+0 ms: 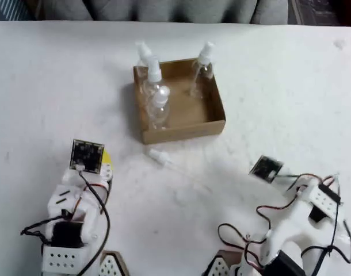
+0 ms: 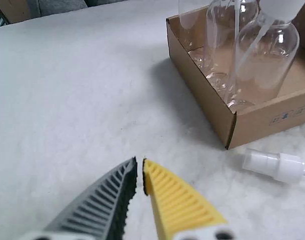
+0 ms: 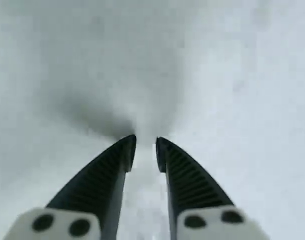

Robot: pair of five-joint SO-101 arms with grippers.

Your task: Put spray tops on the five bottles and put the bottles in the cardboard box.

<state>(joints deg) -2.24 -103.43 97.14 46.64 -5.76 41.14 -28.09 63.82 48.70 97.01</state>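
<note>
A cardboard box (image 1: 184, 131) stands at the table's middle back, with several clear bottles (image 1: 159, 106) upright in it, each with a white spray top on. One loose white spray top (image 1: 158, 156) lies on the table just in front of the box, its thin tube trailing right. In the left wrist view the box wall (image 2: 202, 95), the bottles (image 2: 265, 55) and the spray top (image 2: 273, 165) show ahead. My left gripper (image 2: 140, 167) is shut and empty, low over the table short of the box's front left corner. My right gripper (image 3: 146, 145) points down at bare table, shut but for a thin gap, holding nothing.
White cloth covers the table (image 1: 60, 86). The left arm (image 1: 77, 195) sits at the front left and the right arm (image 1: 296, 224) at the front right, with loose wires around it. Grey upholstery runs along the far edge.
</note>
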